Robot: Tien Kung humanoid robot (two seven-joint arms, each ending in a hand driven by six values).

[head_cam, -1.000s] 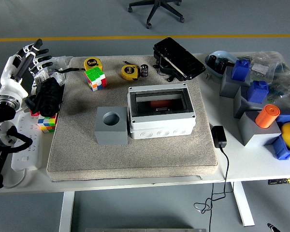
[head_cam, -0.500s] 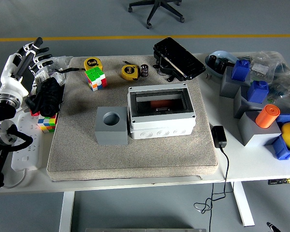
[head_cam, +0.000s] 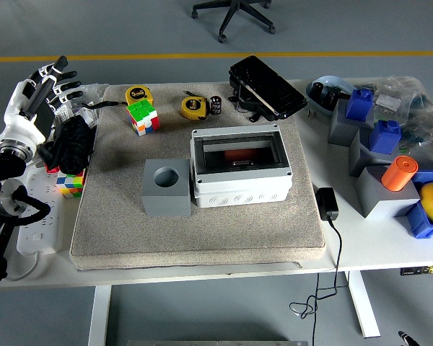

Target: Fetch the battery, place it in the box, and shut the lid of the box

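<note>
Grey floor with a yellow line ran behind the white table [head_cam: 332, 245], where a grey mat [head_cam: 202, 238] carried most of the things. Over the last second only the left hand [head_cam: 37, 94] had changed: it had drifted slightly at the table's left edge, with its fingers spread and holding nothing. Nothing on the mat had shifted, so the task's things stood as they were.

The white box [head_cam: 239, 189] sat mid-mat with something red showing in its dark window. I could not tell whether its lid was shut. A small dark cylinder near the far edge, which I took for the battery [head_cam: 216, 104], stood just beside a yellow tape [head_cam: 193, 107], well apart from the hand.

A grey block [head_cam: 167, 198] touched the box's left side. The far strip was crowded by a cube [head_cam: 142, 115], a second tape [head_cam: 138, 94] and a black case [head_cam: 267, 86], so any reach from the left would probably have to pass over them. The near part of the mat in front of the box lay open.
</note>
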